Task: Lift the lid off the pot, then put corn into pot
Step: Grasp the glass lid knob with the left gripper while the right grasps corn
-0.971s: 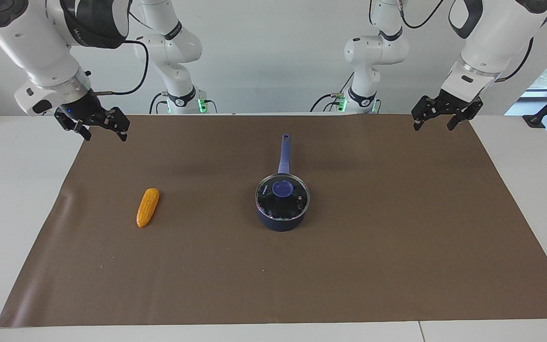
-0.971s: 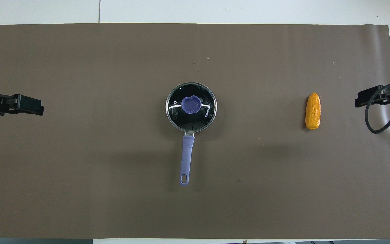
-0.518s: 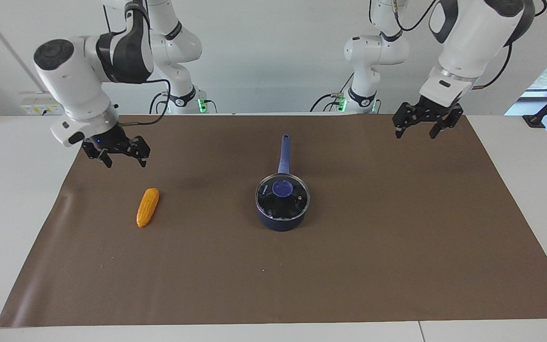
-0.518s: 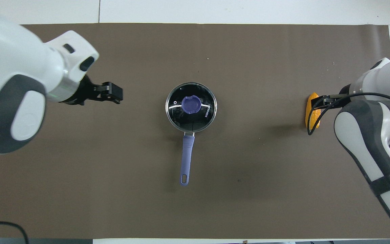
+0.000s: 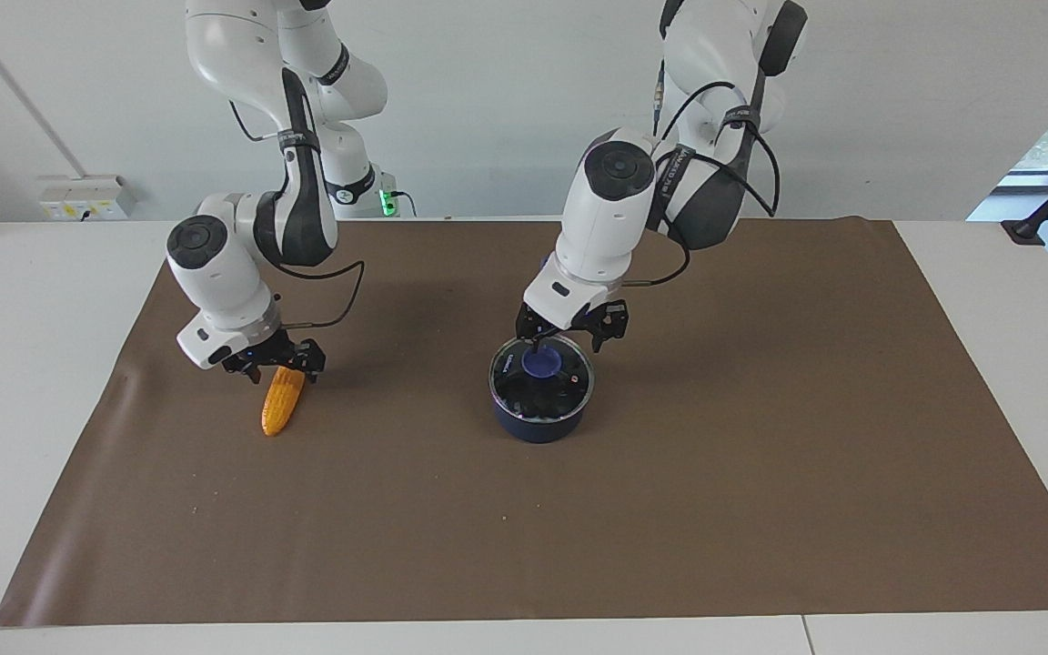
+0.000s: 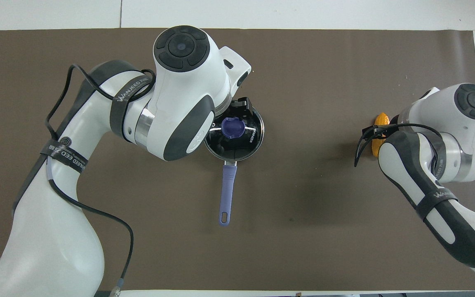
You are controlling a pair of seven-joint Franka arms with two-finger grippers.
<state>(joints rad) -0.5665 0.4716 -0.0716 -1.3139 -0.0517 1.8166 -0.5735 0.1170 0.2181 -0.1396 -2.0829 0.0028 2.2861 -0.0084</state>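
Note:
The pot (image 5: 538, 423) stands mid-mat with the glass lid (image 5: 569, 387) on it. The blue-purple knob (image 5: 542, 362) sits at the lid's centre. My left gripper (image 5: 568, 337) is open and hangs low over the lid's half away from the robots, its fingers spread beside the knob. In the overhead view the left arm covers part of the lid (image 6: 243, 144); the pot's handle (image 6: 227, 194) points toward the robots. The corn (image 5: 278, 405) lies toward the right arm's end. My right gripper (image 5: 277, 366) is open, down at the corn's middle. Only the corn's ends show in the overhead view.
A brown mat (image 5: 760, 455) covers the white table (image 5: 24, 364). Nothing else lies on the mat. The left arm's forearm (image 6: 68, 173) spans the mat between its base and the pot.
Both arms have swung in from the mat's ends and dropped. The left gripper now hangs over the lid and the right gripper is at the corn. Pot, lid and corn have not moved.

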